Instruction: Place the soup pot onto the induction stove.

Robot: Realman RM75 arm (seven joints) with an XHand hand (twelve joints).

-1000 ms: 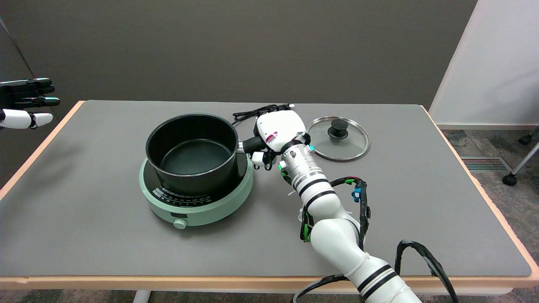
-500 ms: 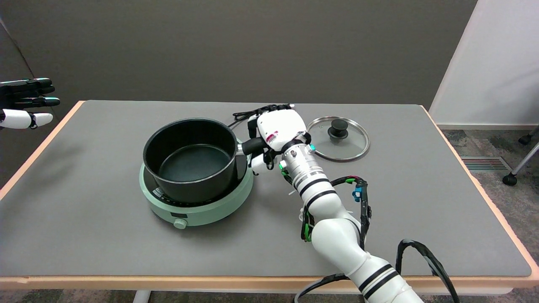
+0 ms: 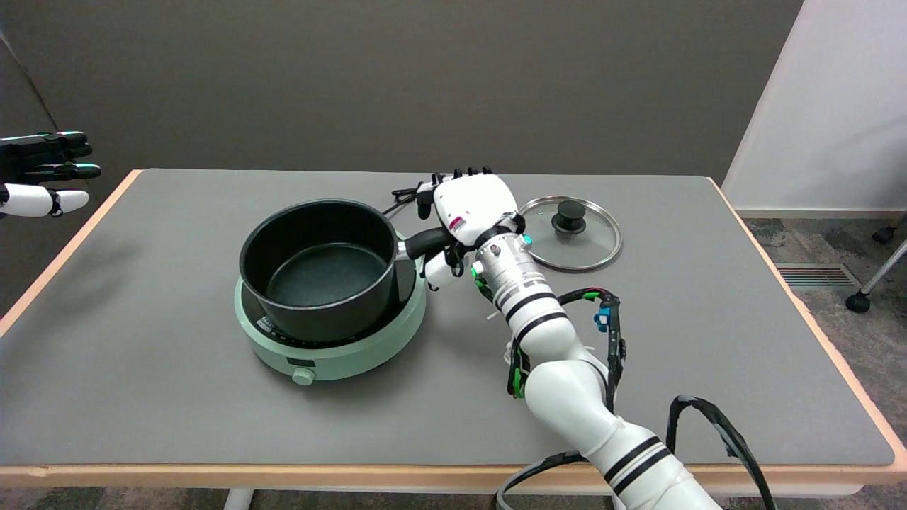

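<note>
Since a second ago my fingers have uncurled from the pot handle [image 3: 425,244] and my robot hand [image 3: 471,209] has lifted a little toward the far side, while the soup pot [image 3: 317,263] has shifted slightly left and settled on the induction stove [image 3: 330,338]. Now my robot hand looks open: the fingers stand up and apart above the handle, and I hold nothing, though my thumb tip hangs just beside the handle's end, and I cannot tell whether it touches.

The pot sits on the mint-green stove but toward its left and near part, so it covers part of the control strip by the knob. It seems flat, not tilted.

The chief risk, as I judge it, is catching the handle as I pull away: a brush from thumb or palm could turn the pot or slide it further off centre. Behind my hand lies the black power cord [image 3: 411,193], which the fingers could snag. The glass lid [image 3: 569,234] rests on the bench [image 3: 708,319] just beside my wrist, so a careless sweep to the right could knock it.
</note>
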